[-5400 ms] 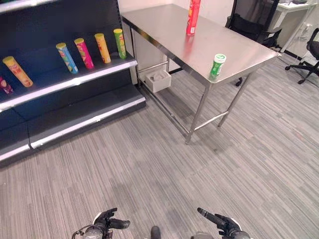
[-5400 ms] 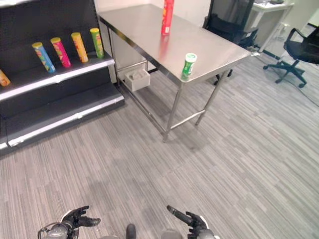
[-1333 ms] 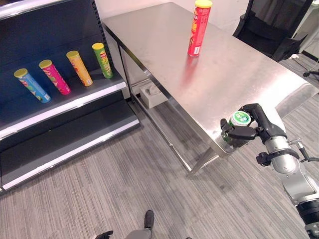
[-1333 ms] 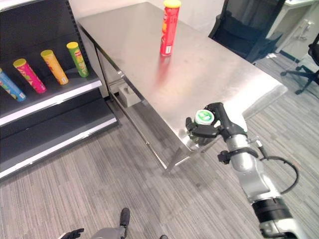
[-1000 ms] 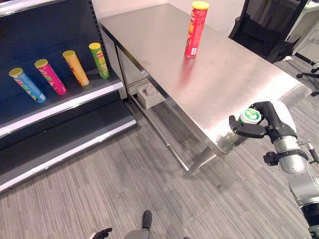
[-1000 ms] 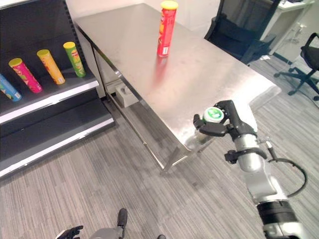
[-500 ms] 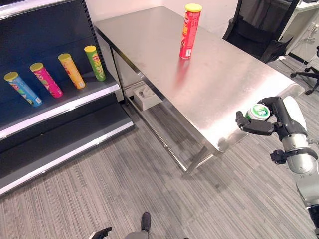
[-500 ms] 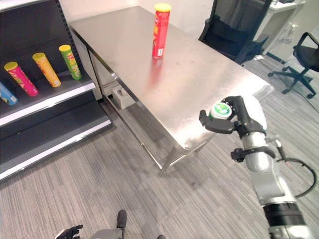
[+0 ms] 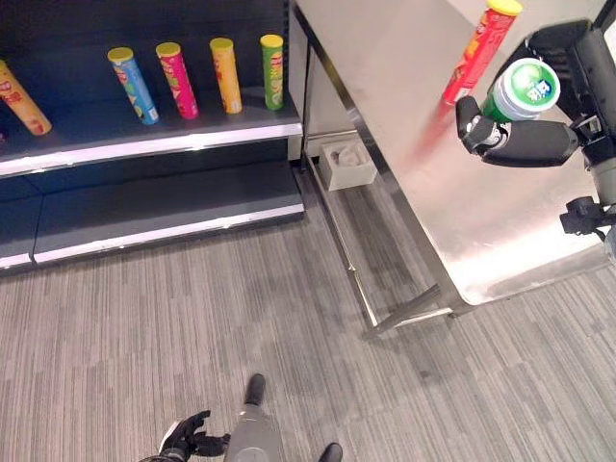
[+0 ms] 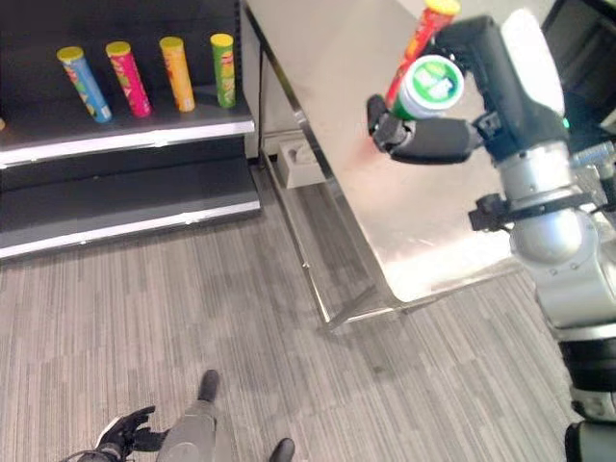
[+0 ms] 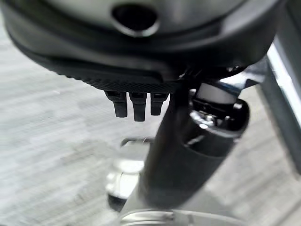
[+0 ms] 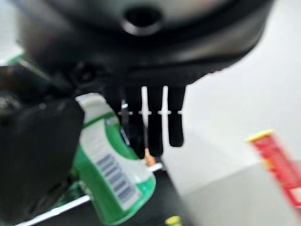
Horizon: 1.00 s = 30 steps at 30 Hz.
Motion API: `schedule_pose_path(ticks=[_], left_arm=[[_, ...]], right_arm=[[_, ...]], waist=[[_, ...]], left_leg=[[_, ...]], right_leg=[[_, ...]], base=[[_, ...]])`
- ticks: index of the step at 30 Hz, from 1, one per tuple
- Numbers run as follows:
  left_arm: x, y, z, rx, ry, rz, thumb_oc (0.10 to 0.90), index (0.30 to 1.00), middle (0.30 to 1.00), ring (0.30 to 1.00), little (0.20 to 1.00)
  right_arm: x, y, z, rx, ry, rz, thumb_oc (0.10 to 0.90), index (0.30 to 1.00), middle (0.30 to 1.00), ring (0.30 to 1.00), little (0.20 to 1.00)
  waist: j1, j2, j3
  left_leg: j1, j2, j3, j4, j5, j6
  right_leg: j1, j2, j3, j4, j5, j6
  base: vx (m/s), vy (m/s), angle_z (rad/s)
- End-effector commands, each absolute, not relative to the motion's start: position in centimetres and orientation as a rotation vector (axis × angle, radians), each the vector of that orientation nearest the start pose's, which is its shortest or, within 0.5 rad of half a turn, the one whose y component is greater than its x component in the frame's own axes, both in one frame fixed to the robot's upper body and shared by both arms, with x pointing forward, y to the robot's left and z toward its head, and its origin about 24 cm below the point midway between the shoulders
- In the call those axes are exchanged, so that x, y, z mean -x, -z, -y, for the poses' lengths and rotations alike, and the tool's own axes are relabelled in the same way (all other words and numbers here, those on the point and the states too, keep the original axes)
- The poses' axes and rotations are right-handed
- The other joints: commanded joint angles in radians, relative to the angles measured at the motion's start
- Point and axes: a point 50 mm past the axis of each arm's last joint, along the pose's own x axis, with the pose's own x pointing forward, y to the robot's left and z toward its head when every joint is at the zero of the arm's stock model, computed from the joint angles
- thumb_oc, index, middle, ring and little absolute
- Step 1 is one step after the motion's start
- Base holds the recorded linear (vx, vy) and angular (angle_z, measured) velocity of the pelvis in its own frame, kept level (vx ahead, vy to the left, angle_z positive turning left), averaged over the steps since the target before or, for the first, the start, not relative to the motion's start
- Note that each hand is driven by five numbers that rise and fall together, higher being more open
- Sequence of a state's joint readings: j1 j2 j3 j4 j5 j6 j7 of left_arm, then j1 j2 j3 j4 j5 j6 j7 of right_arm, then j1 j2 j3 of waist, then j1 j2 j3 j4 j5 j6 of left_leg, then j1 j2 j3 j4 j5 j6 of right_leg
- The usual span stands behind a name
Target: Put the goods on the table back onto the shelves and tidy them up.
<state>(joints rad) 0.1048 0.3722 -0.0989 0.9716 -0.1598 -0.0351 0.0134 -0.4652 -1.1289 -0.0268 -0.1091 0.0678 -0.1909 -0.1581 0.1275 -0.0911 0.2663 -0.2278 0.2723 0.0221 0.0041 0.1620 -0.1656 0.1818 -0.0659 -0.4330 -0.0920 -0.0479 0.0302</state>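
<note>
The dark shelves (image 9: 144,154) run along my left, and the steel surface (image 9: 404,115) stands just beside their right end, over grey striped flooring. On the upper shelf five tall cans stand upright in a row: an orange can (image 9: 17,98) at the far left, then a blue can (image 9: 133,85), a pink can (image 9: 176,80), a yellow can (image 9: 226,75) and a green can (image 9: 272,71) nearest the surface. A small white box (image 9: 346,166) sits on the floor under the surface's edge. A red can (image 9: 479,50) stands on the surface, partly behind my raised arm.

My right robot hand (image 10: 452,115) is up above the surface, clenched round the green bottle (image 9: 518,91): thumb across its near side, fingers wrapped behind, its white-and-green cap facing up. The bottle touches nothing but my grip. My left robot hand (image 9: 183,443) hangs low by the floor, its fingers loosely curled round nothing.
</note>
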Motion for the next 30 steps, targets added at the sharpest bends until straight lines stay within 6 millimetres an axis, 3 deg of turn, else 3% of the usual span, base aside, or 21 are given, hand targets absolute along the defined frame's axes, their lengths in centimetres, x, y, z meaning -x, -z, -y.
schedule_pose_path(ticks=[1, 2, 3, 5, 6, 7, 9, 10, 12, 14, 15, 16, 20, 24, 26, 27, 28, 30], left_arm=[[-12.7, 12.6, -26.7, -0.309, -0.092, -0.931, 0.8, 0.9, 0.9, 0.9, 0.9], [-12.9, 12.7, -26.6, -0.346, -0.059, -0.94, 0.8, 0.9, 0.9, 0.9, 0.9], [-13.0, 12.5, -26.9, -0.396, -0.037, -0.938, 0.8, 0.9, 0.9, 0.9, 0.9], [-13.3, 12.2, -27.4, -0.426, -0.039, -0.932, 0.8, 0.9, 0.9, 0.9, 0.9], [-13.1, 12.0, -28.3, -0.446, -0.06, -0.939, 0.8, 0.9, 0.9, 0.9, 0.9], [-13.1, 12.0, -28.3, -0.445, -0.061, -0.939, 0.8, 0.9, 0.9, 0.9, 0.9], [-13.1, 11.8, -28.8, -0.456, -0.077, -0.943, 0.8, 0.9, 0.9, 0.9, 0.9], [-13.0, 11.7, -29.1, -0.439, -0.098, -0.941, 0.8, 0.9, 0.9, 0.9, 0.9], [-12.8, 11.8, -29.2, -0.433, -0.104, -0.945, 0.8, 0.9, 0.9, 0.9, 0.9], [-12.5, 12.0, -29.0, -0.411, -0.112, -0.954, 0.8, 0.9, 0.9, 0.9, 0.9], [-12.5, 12.0, -29.0, -0.41, -0.113, -0.954, 0.8, 0.9, 0.9, 0.9, 0.9], [-12.5, 12.2, -28.5, -0.395, -0.104, -0.961, 0.8, 0.9, 0.9, 0.9, 0.9], [-12.8, 12.5, -27.5, -0.395, -0.065, -0.954, 0.8, 0.9, 0.9, 0.9, 0.9], [-12.6, 12.8, -26.9, -0.374, -0.058, -0.958, 0.8, 0.9, 0.9, 0.9, 0.9], [-12.4, 12.9, -26.8, -0.358, -0.054, -0.964, 0.8, 0.9, 0.9, 0.9, 0.9], [-12.4, 12.7, -27.1, -0.361, -0.061, -0.965, 0.8, 0.9, 0.9, 0.9, 0.9], [-12.4, 12.7, -27.1, -0.359, -0.062, -0.964, 0.8, 0.9, 0.9, 0.9, 0.9], [-12.3, 12.7, -27.3, -0.363, -0.079, -0.968, 0.8, 0.9, 0.9, 0.9, 0.9]], right_arm=[[-24.0, -34.6, 25.7, 0.956, 0.218, 1.029, 0.4, 0.3, 0.3, 0.3, 0.3], [-23.9, -34.3, 26.0, 0.937, 0.235, 1.022, 0.4, 0.3, 0.3, 0.3, 0.3], [-24.0, -34.1, 26.0, 0.914, 0.241, 1.021, 0.4, 0.3, 0.3, 0.3, 0.3], [-24.3, -34.0, 25.9, 0.895, 0.246, 1.019, 0.4, 0.3, 0.3, 0.3, 0.3], [-24.6, -34.3, 25.4, 0.88, 0.244, 1.038, 0.4, 0.3, 0.3, 0.3, 0.3], [-24.6, -34.3, 25.4, 0.879, 0.243, 1.039, 0.4, 0.3, 0.3, 0.3, 0.3], [-24.8, -33.9, 25.5, 0.874, 0.242, 1.025, 0.4, 0.3, 0.3, 0.3, 0.3], [-24.7, -34.1, 25.6, 0.868, 0.241, 1.029, 0.4, 0.3, 0.3, 0.3, 0.3], [-24.6, -35.0, 25.2, 0.843, 0.232, 1.067, 0.4, 0.3, 0.3, 0.3, 0.3], [-24.8, -35.3, 25.1, 0.832, 0.227, 1.074, 0.4, 0.3, 0.3, 0.3, 0.3], [-24.8, -35.3, 25.1, 0.832, 0.226, 1.076, 0.4, 0.3, 0.3, 0.3, 0.3], [-25.1, -35.3, 25.2, 0.841, 0.232, 1.064, 0.4, 0.3, 0.3, 0.3, 0.3], [-24.7, -36.4, 25.2, 0.862, 0.236, 1.095, 0.4, 0.3, 0.3, 0.3, 0.3], [-24.2, -37.8, 24.8, 0.857, 0.211, 1.142, 0.4, 0.3, 0.3, 0.3, 0.3], [-24.0, -38.4, 24.4, 0.839, 0.178, 1.165, 0.4, 0.3, 0.3, 0.3, 0.3], [-23.9, -39.3, 23.8, 0.847, 0.157, 1.182, 0.4, 0.3, 0.3, 0.3, 0.3], [-23.9, -39.3, 23.8, 0.847, 0.155, 1.184, 0.4, 0.3, 0.3, 0.3, 0.3], [-24.4, -39.9, 23.7, 0.843, 0.151, 1.175, 0.4, 0.3, 0.3, 0.3, 0.3]], waist=[[-0.03, 0.049, -0.141], [-0.034, 0.051, -0.159], [-0.03, 0.042, -0.16], [-0.025, 0.04, -0.16], [-0.021, 0.044, -0.149], [-0.021, 0.042, -0.148], [-0.04, 0.056, -0.131], [-0.047, 0.069, -0.122], [-0.049, 0.072, -0.111], [-0.061, 0.064, -0.099], [-0.061, 0.065, -0.099], [-0.082, 0.052, -0.089], [-0.098, 0.022, -0.097], [-0.099, 0.017, -0.13], [-0.093, 0.005, -0.13], [-0.071, -0.013, -0.103], [-0.075, -0.011, -0.102], [-0.065, -0.016, -0.085]], left_leg=[[0.073, 0.001, 0.05, -0.089, 0.015, -0.018], [0.086, -0.037, 0.058, -0.079, -0.007, -0.009], [0.099, -0.093, 0.073, -0.051, -0.052, 0.028], [0.118, -0.145, 0.084, -0.045, -0.086, 0.059], [0.158, -0.213, 0.101, -0.058, -0.115, 0.108], [0.16, -0.215, 0.103, -0.059, -0.115, 0.109], [0.186, -0.233, 0.091, -0.074, -0.121, 0.127], [0.212, -0.24, 0.086, -0.082, -0.133, 0.131], [0.249, -0.247, 0.081, -0.09, -0.156, 0.131], [0.285, -0.258, 0.074, -0.091, -0.176, 0.133], [0.282, -0.258, 0.075, -0.091, -0.173, 0.134], [0.32, -0.275, 0.054, -0.091, -0.201, 0.136], [0.353, -0.298, 0.014, -0.091, -0.23, 0.139], [0.376, -0.262, 0.005, -0.06, -0.262, 0.117], [0.338, -0.234, 0.006, 0.106, -0.304, 0.072], [0.244, -0.23, -0.003, 0.325, -0.224, 0.041], [0.235, -0.229, -0.006, 0.339, -0.228, 0.041], [0.167, -0.206, -0.003, 0.429, -0.173, 0.035]], right_leg=[[0.003, -0.112, 0.039, 0.005, -0.006, 0.153], [0.017, -0.172, 0.019, 0.018, 0.018, 0.17], [0.006, -0.249, 0.024, 0.081, 0.057, 0.189], [-0.017, -0.312, 0.04, 0.162, 0.101, 0.191], [-0.063, -0.391, 0.056, 0.297, 0.195, 0.173], [-0.067, -0.395, 0.06, 0.302, 0.193, 0.174], [-0.138, -0.332, 0.141, 0.389, 0.175, 0.147], [-0.187, -0.264, 0.17, 0.377, 0.114, 0.133], [-0.225, -0.201, 0.146, 0.303, 0.071, 0.123], [-0.272, -0.124, 0.157, 0.196, 0.094, 0.129], [-0.273, -0.123, 0.157, 0.19, 0.101, 0.128], [-0.324, -0.048, 0.206, 0.109, 0.141, 0.145], [-0.305, -0.014, 0.246, 0.024, 0.189, 0.136], [-0.252, 0.001, 0.228, 0.009, 0.174, 0.125], [-0.19, 0.004, 0.196, 0.005, 0.132, 0.099], [-0.144, 0.002, 0.185, 0.005, 0.104, 0.069], [-0.146, 0.003, 0.183, 0.005, 0.104, 0.068], [-0.125, 0.004, 0.17, 0.005, 0.082, 0.055]], base=[[0.28, 0.556, 0.58], [0.34, 0.702, 0.69], [0.34, 0.643, 0.72], [0.24, 0.572, 0.61], [0.21, 0.525, 0.37], [0.2, 0.485, 0.17], [0.13, 0.236, 0.17], [0.22, 0.225, 0.32], [0.25, 0.088, 0.14], [0.18, -0.002, -0.07], [0.27, 0.01, 0.06], [0.26, 0.012, 0.35], [0.27, -0.057, 0.45], [0.29, -0.18, 0.62], [0.29, -0.279, 0.39], [0.17, -0.22, 0.2], [0.09, -0.172, 0.05], [0.07, -0.075, 0.02]])
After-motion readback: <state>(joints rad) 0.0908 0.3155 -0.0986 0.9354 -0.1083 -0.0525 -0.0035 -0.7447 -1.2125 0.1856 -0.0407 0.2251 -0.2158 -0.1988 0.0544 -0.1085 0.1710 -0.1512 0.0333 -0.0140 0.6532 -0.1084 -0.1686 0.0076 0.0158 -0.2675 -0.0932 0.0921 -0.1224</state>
